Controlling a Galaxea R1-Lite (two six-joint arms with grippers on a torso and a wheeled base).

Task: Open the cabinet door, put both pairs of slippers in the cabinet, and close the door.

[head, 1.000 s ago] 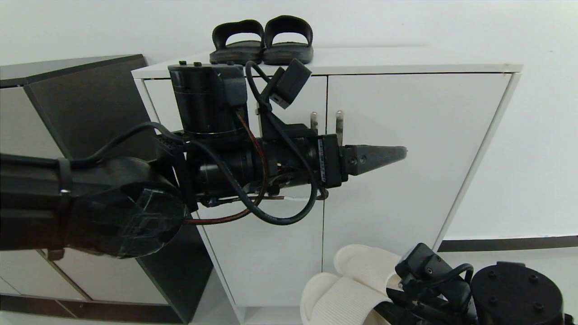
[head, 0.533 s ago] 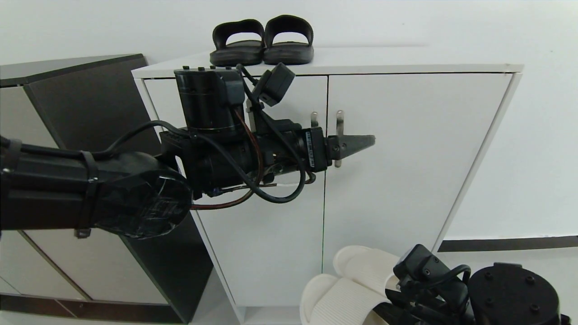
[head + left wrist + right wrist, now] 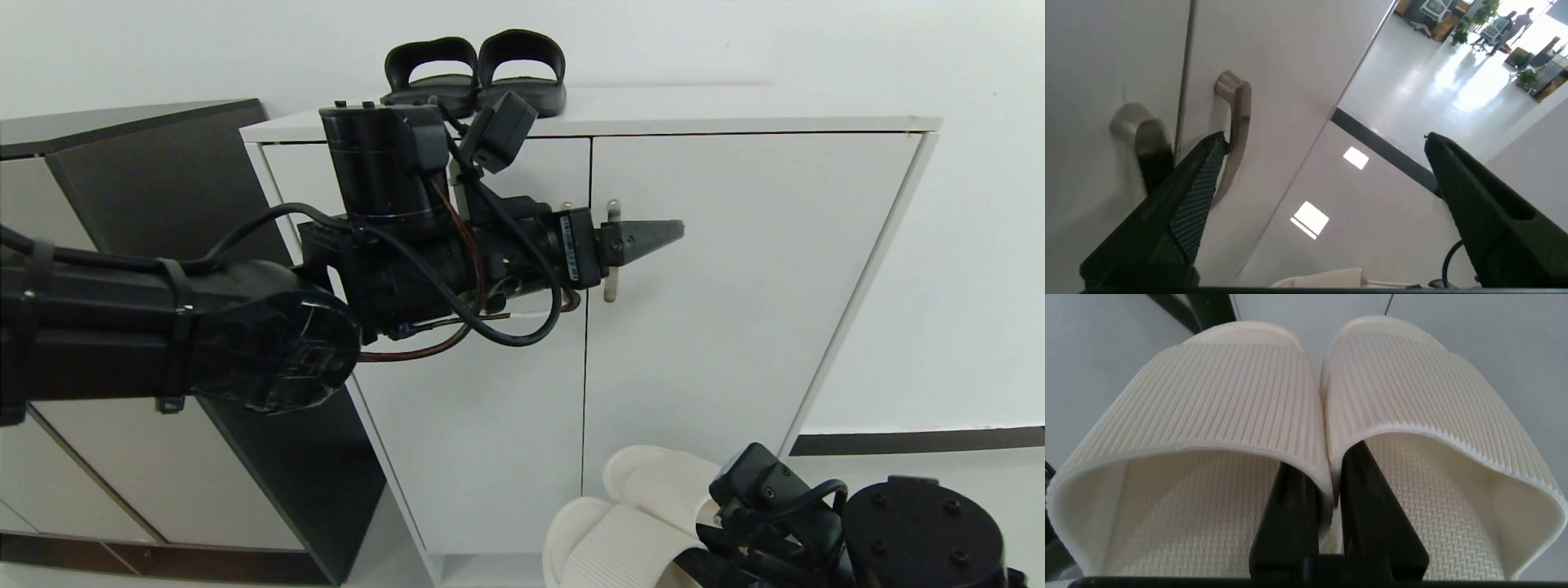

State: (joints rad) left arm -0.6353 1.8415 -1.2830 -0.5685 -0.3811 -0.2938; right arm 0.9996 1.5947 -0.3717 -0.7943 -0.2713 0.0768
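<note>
Left end effector (image 3: 671, 232), spread wide, sits at the right door's handle (image 3: 609, 286), apparently to hook it. Right end effector (image 3: 1331, 527) pinches the cream slippers (image 3: 1249, 400) together, carrying both.

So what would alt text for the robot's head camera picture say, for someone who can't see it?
A black robot arm holds its left gripper at the right-hand door handle of a closed white cabinet. A pair of black slippers rests on the cabinet's top; lower down, the right gripper holds a pair of white slippers.
</note>
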